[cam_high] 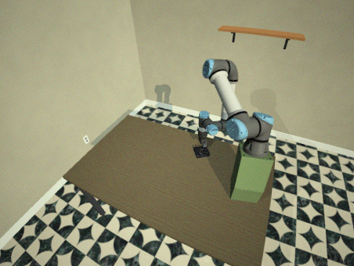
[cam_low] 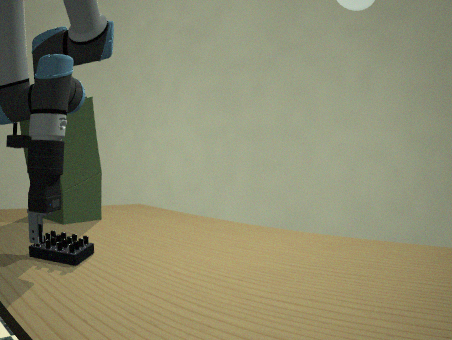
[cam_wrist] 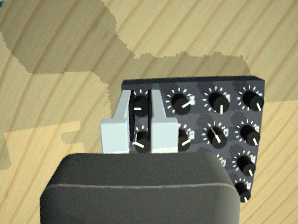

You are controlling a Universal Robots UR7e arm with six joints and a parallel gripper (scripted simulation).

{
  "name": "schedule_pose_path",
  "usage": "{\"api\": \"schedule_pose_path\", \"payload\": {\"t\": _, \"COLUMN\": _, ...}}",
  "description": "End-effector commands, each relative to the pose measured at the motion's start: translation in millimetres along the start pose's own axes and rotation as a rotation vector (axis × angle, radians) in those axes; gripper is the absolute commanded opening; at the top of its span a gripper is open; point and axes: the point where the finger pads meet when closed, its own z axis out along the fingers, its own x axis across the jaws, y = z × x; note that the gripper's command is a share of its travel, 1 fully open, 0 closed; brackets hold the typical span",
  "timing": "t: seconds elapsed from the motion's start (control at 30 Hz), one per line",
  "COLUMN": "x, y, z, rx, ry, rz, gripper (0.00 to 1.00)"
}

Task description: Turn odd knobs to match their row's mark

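Note:
The knob box [cam_high: 201, 152] [cam_low: 53, 254] [cam_wrist: 200, 81] stands on the table, rear side left in the wrist view. My gripper [cam_low: 37, 240] [cam_wrist: 141, 105] points down at its rear corner, shut on knob A4 [cam_wrist: 140, 106]. A4's line points left, toward the rear. Below it, knob A3 [cam_wrist: 143, 139] shows its line toward upper left. B4 [cam_wrist: 180, 103] and B3 [cam_wrist: 184, 141] point right and slightly up. C4 [cam_wrist: 219, 103] points down; C3's [cam_wrist: 216, 136] line runs diagonally. The visible row D knobs, such as D4 [cam_wrist: 253, 101], point lower right. My gripper hides several knobs.
The wooden table [cam_high: 157, 188] [cam_low: 225, 290] extends around the box. The green pedestal [cam_high: 251, 176] [cam_low: 82, 190] carries the arm beside it. An orange shelf [cam_high: 260, 32] hangs on the wall. Neighbouring knobs stand close beside the fingers.

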Motion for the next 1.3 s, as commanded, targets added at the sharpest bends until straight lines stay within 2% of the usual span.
{"api": "schedule_pose_path", "payload": {"t": 0.0, "x": -2, "y": 1, "z": -0.5, "rx": -0.001, "ry": -0.004, "rz": 0.0, "gripper": 0.3}}
{"api": "schedule_pose_path", "payload": {"t": 0.13, "x": -2, "y": 1, "z": -0.5, "rx": -0.001, "ry": -0.004, "rz": 0.0, "gripper": 0.3}}
{"api": "schedule_pose_path", "payload": {"t": 0.17, "x": -2, "y": 1, "z": -0.5, "rx": -0.001, "ry": -0.004, "rz": 0.0, "gripper": 0.46}}
{"api": "schedule_pose_path", "payload": {"t": 0.97, "x": -2, "y": 1, "z": -1.6, "rx": -0.001, "ry": -0.004, "rz": 0.0, "gripper": 0.46}}
{"api": "schedule_pose_path", "payload": {"t": 1.27, "x": 0, "y": 1, "z": -20.6, "rx": 0.0, "ry": -0.001, "rz": -0.001, "gripper": 0.46}}
